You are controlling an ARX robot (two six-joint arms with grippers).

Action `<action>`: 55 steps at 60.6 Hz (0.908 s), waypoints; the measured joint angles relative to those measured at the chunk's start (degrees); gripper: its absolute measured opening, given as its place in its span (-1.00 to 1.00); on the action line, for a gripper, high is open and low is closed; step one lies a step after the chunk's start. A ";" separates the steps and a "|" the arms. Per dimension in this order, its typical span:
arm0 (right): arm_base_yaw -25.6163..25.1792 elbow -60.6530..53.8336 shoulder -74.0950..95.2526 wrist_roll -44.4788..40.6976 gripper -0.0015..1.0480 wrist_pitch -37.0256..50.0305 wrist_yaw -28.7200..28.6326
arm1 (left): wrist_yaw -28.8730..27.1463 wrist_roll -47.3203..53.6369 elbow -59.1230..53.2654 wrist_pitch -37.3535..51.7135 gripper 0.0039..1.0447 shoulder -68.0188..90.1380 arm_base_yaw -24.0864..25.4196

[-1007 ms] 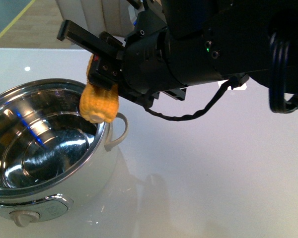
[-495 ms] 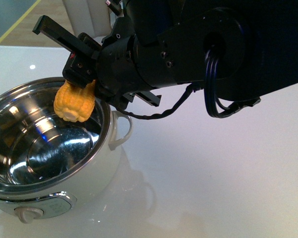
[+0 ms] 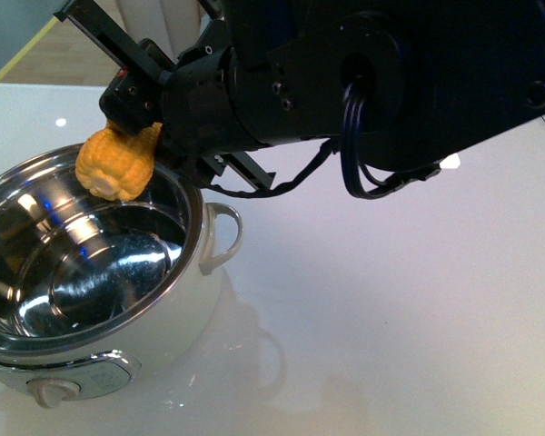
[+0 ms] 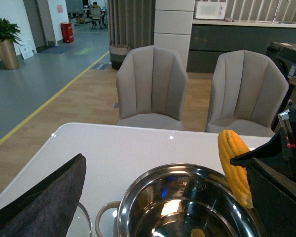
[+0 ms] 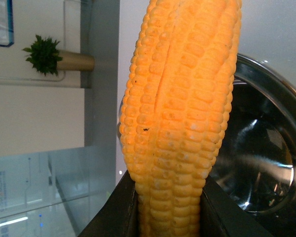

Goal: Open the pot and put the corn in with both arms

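Observation:
The pot [image 3: 183, 304] stands open on the white table at the front left, its steel inside bare, with a cream loop handle [image 3: 223, 238] and a front knob [image 3: 50, 392]. My right gripper [image 3: 132, 123] is shut on the corn [image 3: 113, 168], a yellow cob tilted tip-down over the pot's far rim. In the right wrist view the corn [image 5: 182, 123] sits squeezed between the black fingers [image 5: 113, 212], with the pot [image 5: 269, 86] behind it. From the left wrist the corn [image 4: 234, 165] hangs above the pot [image 4: 138, 190]. One dark finger [image 4: 49, 197] of my open left gripper holds nothing.
The white table [image 3: 391, 318] stretches right of the pot. A black cable [image 3: 363, 177] loops under the right arm. A curved glass edge [image 4: 86, 224] lies by the pot's handle. Two beige chairs [image 4: 150, 86] stand beyond the table's far edge.
My right gripper has carried the corn leftward and a little higher, from beside the pot's right rim to over its far rim. The pot has not moved.

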 joint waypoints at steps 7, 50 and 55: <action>0.17 1.01 0.87 0.70 -0.60 -0.63 -0.61 | -0.02 0.00 0.00 0.00 0.87 0.00 0.00; 0.74 1.90 2.97 -2.32 -0.47 -7.72 -2.60 | 0.00 0.00 0.00 0.00 0.87 0.00 0.00; 0.81 2.10 2.97 -2.51 -0.18 -8.07 -2.60 | 0.00 0.00 0.00 0.00 0.87 0.00 0.00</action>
